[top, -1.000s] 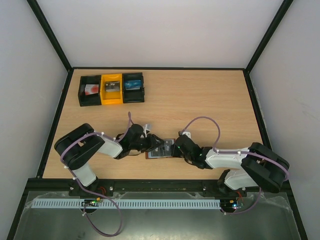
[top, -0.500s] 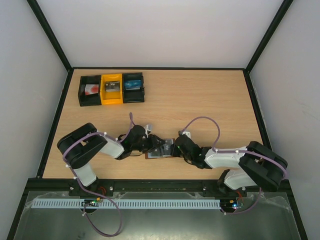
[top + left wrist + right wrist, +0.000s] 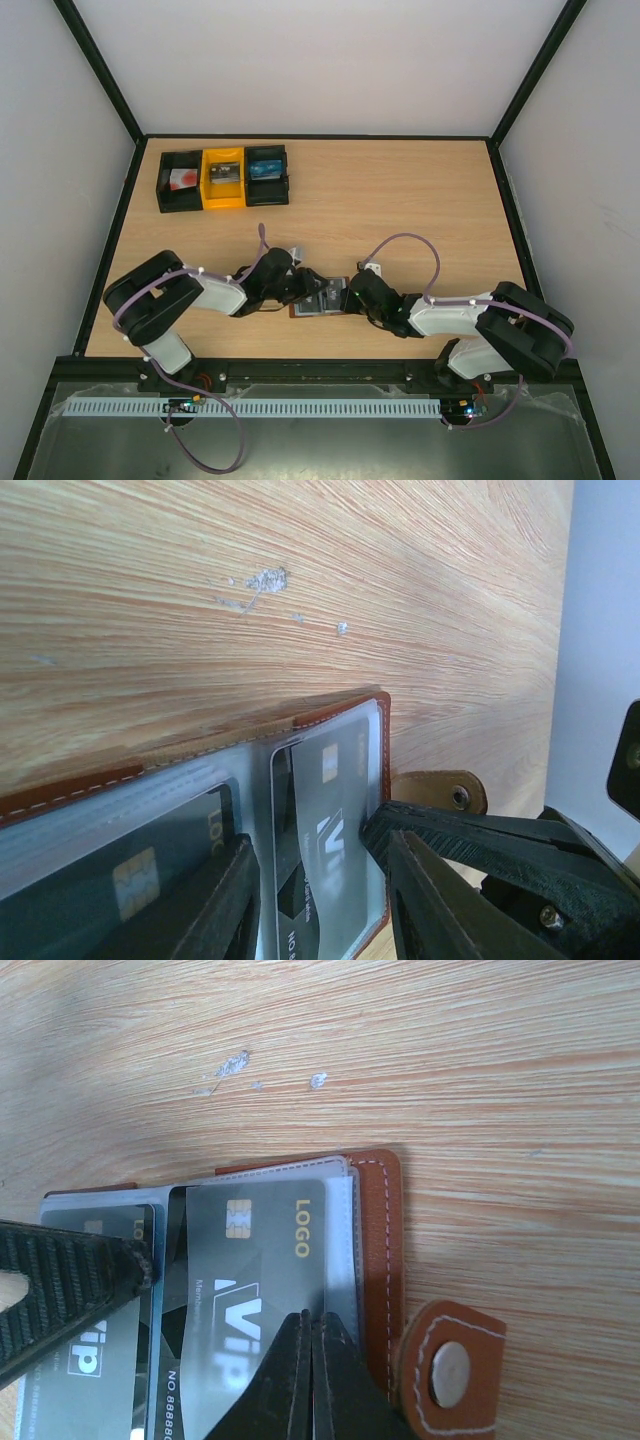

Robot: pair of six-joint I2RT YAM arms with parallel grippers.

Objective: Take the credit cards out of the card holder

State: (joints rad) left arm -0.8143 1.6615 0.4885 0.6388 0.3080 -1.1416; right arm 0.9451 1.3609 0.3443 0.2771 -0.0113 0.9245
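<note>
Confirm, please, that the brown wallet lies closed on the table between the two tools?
Not closed: the brown wallet lies open, credit cards showing, on the table between the left tool and right tool, as the right wrist view shows.

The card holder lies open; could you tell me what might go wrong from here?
The right end effector is shut at the edge of the dark card; it may pinch the clear sleeve too, dragging the card holder. The left end effector sits over only the other half, so the holder could slide.
</note>
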